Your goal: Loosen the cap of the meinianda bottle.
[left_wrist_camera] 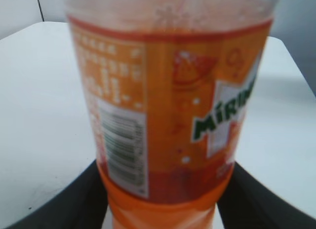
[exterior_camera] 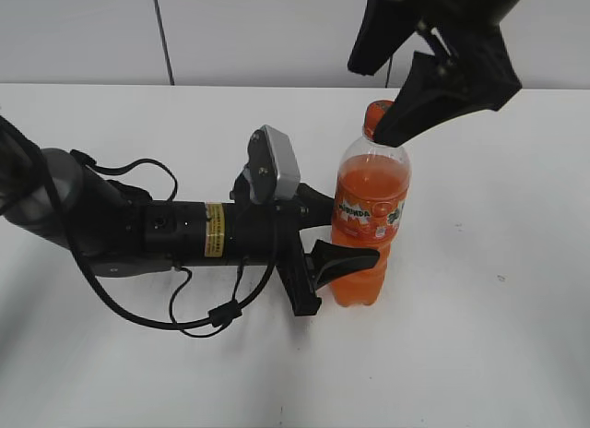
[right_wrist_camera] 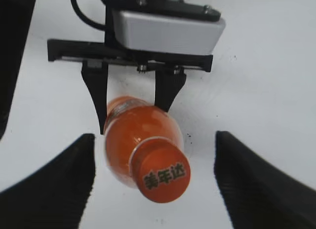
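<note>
The meinianda bottle (exterior_camera: 369, 227) stands upright on the white table, full of orange drink. It fills the left wrist view (left_wrist_camera: 168, 110), and the right wrist view shows it from above (right_wrist_camera: 136, 130). My left gripper (exterior_camera: 343, 227) is shut on the bottle's lower body, one finger on each side (left_wrist_camera: 163, 199). The orange cap (exterior_camera: 375, 114) with dark lettering (right_wrist_camera: 164, 175) sits on the bottle's neck. My right gripper (exterior_camera: 392, 96) hangs just above the cap, open, with its fingers wide apart on either side (right_wrist_camera: 154, 182) and not touching it.
The white table (exterior_camera: 479, 336) spreads all around the bottle. The left arm (exterior_camera: 166, 230) lies low across the table's left half with a loose black cable (exterior_camera: 207, 317) beneath it. A pale wall (exterior_camera: 230, 31) runs behind the table.
</note>
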You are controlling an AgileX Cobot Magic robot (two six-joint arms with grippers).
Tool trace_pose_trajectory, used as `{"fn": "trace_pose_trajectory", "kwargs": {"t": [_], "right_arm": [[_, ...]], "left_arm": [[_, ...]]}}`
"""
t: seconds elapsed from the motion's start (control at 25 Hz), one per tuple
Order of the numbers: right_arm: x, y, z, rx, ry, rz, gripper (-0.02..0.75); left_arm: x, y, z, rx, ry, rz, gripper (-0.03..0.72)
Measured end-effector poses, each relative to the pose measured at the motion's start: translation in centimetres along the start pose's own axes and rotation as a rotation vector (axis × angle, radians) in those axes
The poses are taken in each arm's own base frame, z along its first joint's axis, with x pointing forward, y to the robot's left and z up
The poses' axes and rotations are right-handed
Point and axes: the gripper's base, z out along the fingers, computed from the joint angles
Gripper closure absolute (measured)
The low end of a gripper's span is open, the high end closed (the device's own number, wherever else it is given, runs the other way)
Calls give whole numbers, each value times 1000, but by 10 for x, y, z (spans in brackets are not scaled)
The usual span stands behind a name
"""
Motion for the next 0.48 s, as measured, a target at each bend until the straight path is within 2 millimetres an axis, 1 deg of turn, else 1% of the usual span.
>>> {"fn": "trace_pose_trajectory", "kwargs": {"t": [0.08,0.16,0.24,0.36,0.44,0.48], "right_arm": [[-3,4,-12,26,-13,100,139],[-5,6,-20,45,-24,266,194],[-5,8,-24,57,-23,511,229],[-2,7,-24,75,-8,991,248],[1,6,-24,105,-1,1167,251],[1,5,-24,117,-2,1210,251]], "left_arm": [[0,0,0,0,0,0,286],[0,0,0,0,0,0,286],[0,0,0,0,0,0,286],[0,0,0,0,0,0,286],[0,0,0,0,0,0,286],[0,0,0,0,0,0,286]]}}
